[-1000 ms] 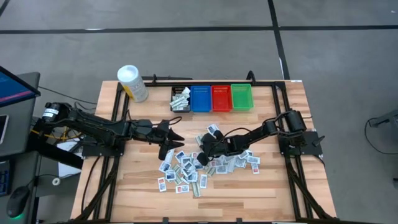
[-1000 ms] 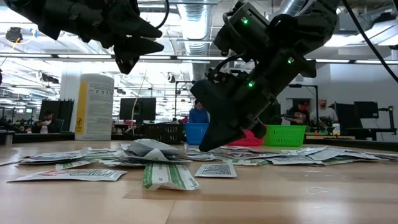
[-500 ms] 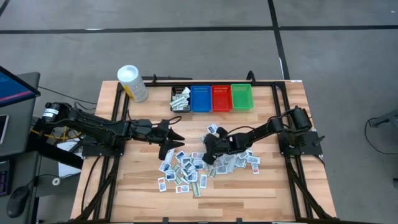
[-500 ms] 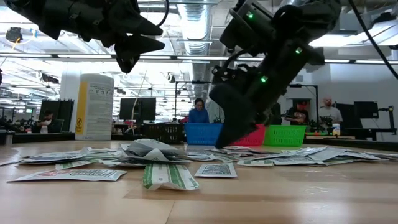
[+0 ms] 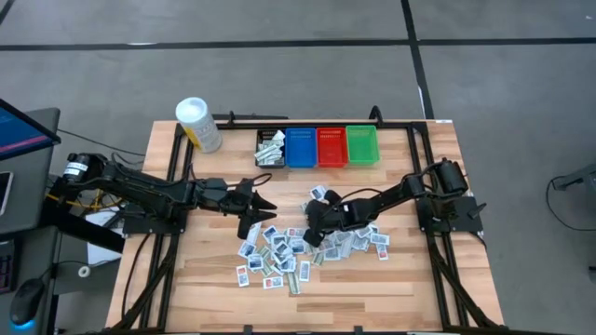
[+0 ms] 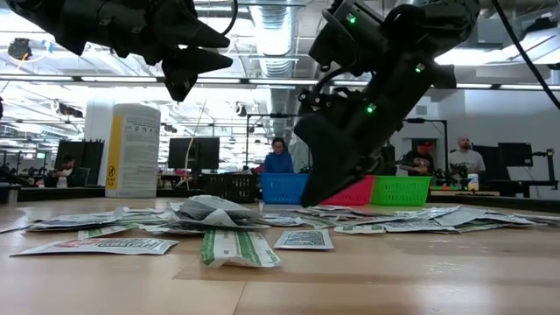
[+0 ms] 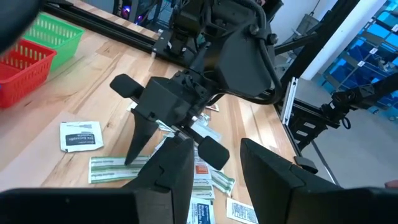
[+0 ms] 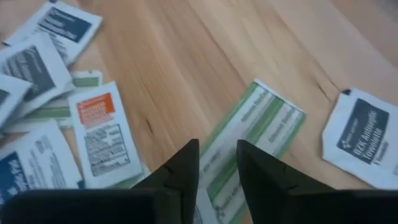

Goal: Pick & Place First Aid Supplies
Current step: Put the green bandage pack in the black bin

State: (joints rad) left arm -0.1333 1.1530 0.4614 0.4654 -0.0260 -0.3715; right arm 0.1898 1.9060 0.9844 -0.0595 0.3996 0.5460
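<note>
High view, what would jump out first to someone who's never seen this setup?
The heap of first aid packets spread over the middle of the wooden table catches the eye first, with the right gripper low over its right part, fingers parted above a green-striped packet. The left gripper hangs at the heap's left edge. Along the far edge stands a row of bins, black, blue, red and green, with a white tub to their left.
</note>
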